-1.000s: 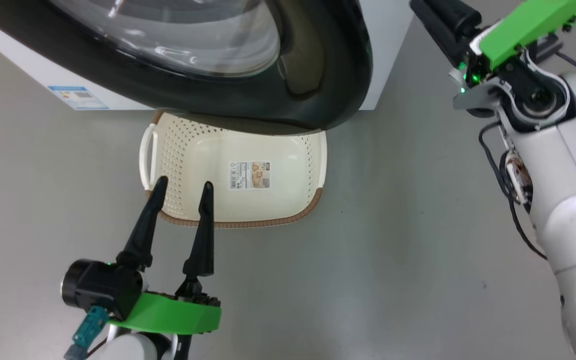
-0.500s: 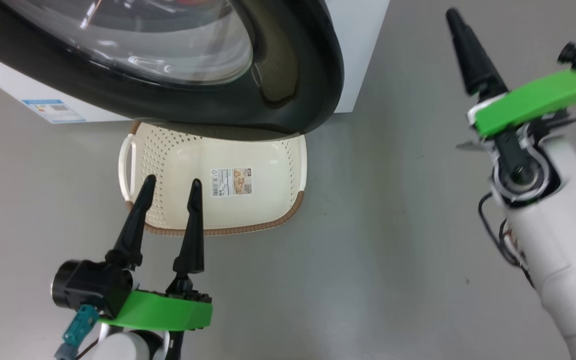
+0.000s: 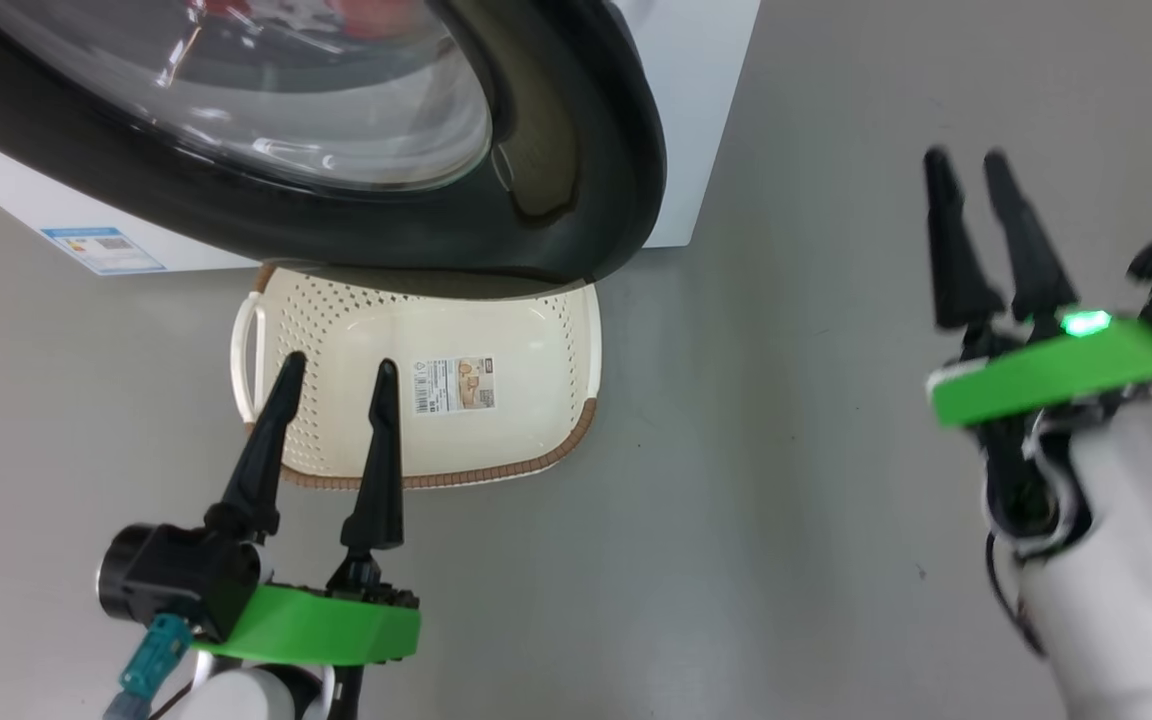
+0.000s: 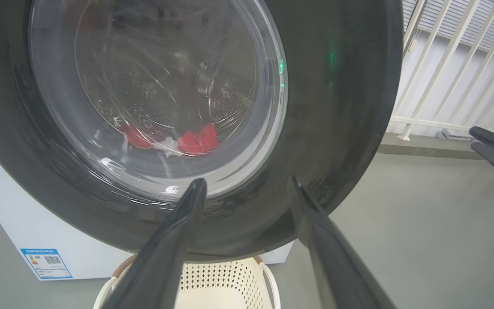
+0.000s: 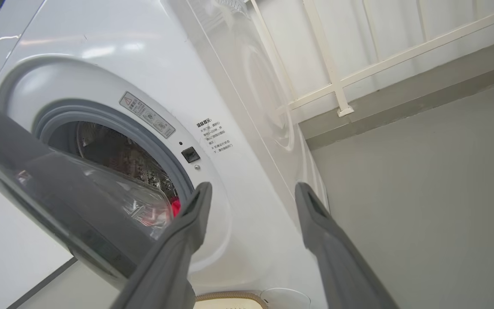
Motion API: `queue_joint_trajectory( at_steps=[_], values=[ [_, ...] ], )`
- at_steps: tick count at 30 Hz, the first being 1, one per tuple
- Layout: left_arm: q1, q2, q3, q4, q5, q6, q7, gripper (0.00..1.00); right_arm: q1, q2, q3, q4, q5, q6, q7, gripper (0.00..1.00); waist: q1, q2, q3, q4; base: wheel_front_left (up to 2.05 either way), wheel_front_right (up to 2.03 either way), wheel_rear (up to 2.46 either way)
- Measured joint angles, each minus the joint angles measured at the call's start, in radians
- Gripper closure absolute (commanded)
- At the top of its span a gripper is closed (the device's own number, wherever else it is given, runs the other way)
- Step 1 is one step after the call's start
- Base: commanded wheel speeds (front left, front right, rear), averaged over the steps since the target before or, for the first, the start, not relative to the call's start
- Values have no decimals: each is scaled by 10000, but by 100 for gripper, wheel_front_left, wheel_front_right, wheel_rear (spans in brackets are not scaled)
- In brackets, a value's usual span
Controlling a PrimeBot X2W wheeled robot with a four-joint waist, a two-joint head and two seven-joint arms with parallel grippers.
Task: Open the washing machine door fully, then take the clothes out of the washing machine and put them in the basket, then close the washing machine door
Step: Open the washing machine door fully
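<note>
- Your left gripper (image 3: 339,365) hovered above the basket (image 3: 526,420), pointing forward, fingers spread and empty.
- Your right gripper (image 3: 964,160) pointed forward, well right of the washing machine door (image 3: 576,150), fingers parted and empty.

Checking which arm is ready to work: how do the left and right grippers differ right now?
The left gripper is at the head view's lower left, fingertips over the basket; the right gripper is higher at the right, over bare floor. The left points at the washing machine door; the right at the washing machine front. Both are open and empty.
</note>
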Motion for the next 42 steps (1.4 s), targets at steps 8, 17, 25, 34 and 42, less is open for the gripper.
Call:
queue_joint_trajectory(
  at_steps=[8, 17, 25, 34, 42],
  values=[
    [166, 2, 71, -90, 0, 61, 0, 0, 1768, 660, -836, -1779, -2966, 0, 0, 0, 0, 0, -45, -78, 0, 0, 0],
    [171, 2, 176, -328, 17, 192, 0, 0, 2965, 708, -788, -3156, -4999, 2, 0, 0, 0, -1, 77, -94, 0, 0, 0],
    [189, 4, 234, -531, 17, 286, 0, 0, 3179, 815, -832, -3407, -5287, 2, 0, 0, 0, -1, 134, -200, 0, 0, 0],
    [193, 4, 234, -564, 92, 313, 0, 0, 3341, 901, -773, -3400, -5292, 2, 0, 0, 0, 0, 149, -235, 0, 0, 0],
    [203, 4, 230, -564, 92, 322, 0, 0, 3340, 918, -732, -3396, -5290, 2, 0, 0, 0, 0, 155, -235, 0, 0, 0]
  ],
)
